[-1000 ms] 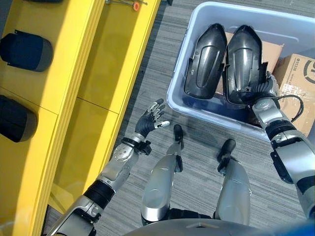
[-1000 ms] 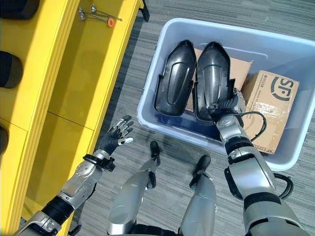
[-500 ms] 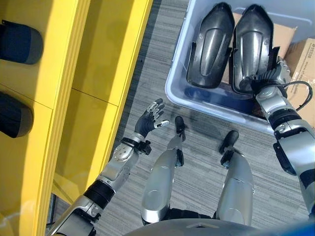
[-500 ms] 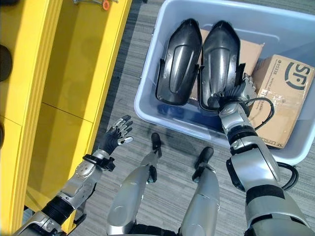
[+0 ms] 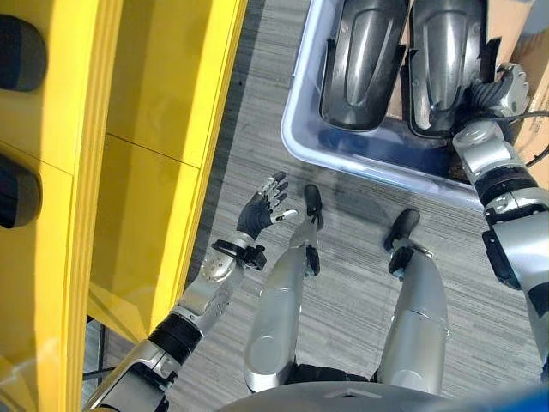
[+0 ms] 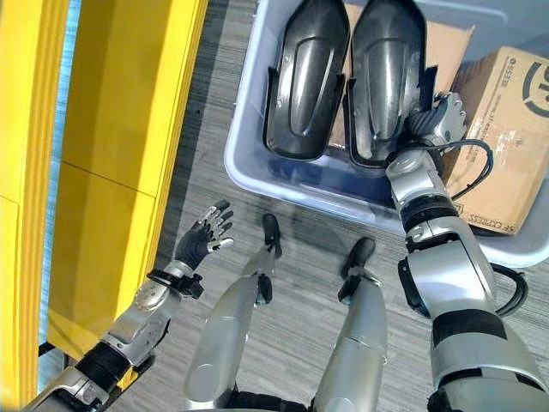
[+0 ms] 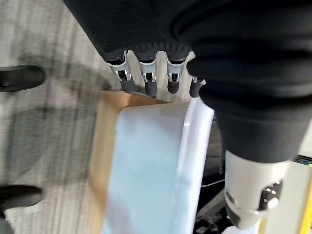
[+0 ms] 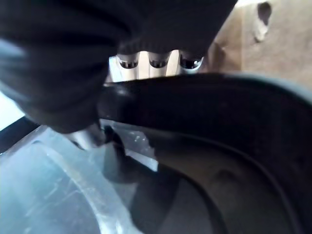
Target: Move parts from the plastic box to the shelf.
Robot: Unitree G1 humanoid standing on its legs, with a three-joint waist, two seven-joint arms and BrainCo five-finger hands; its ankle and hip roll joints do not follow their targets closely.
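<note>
Two black curved shell parts lie side by side in the pale plastic box [image 6: 283, 184], the left part [image 6: 304, 77] and the right part [image 6: 386, 77]. My right hand [image 6: 433, 120] is in the box at the lower right edge of the right part. In the right wrist view its fingers [image 8: 148, 61] curl over that part's dark rim [image 8: 209, 102]. My left hand [image 5: 262, 210] hangs open above the floor between the yellow shelf [image 5: 154, 129] and the box, its fingers [image 7: 146, 83] straight and holding nothing.
Dark rounded parts [image 5: 17, 51] sit on the yellow shelf at the far left. Cardboard boxes [image 6: 506, 129] fill the right side of the plastic box behind the shells. Grey carpet [image 5: 249, 112] lies between shelf and box.
The whole picture has shifted, so the camera moved. My right hand stays on the right part's edge, a little higher along it. The left hand is still open but has moved lower.
</note>
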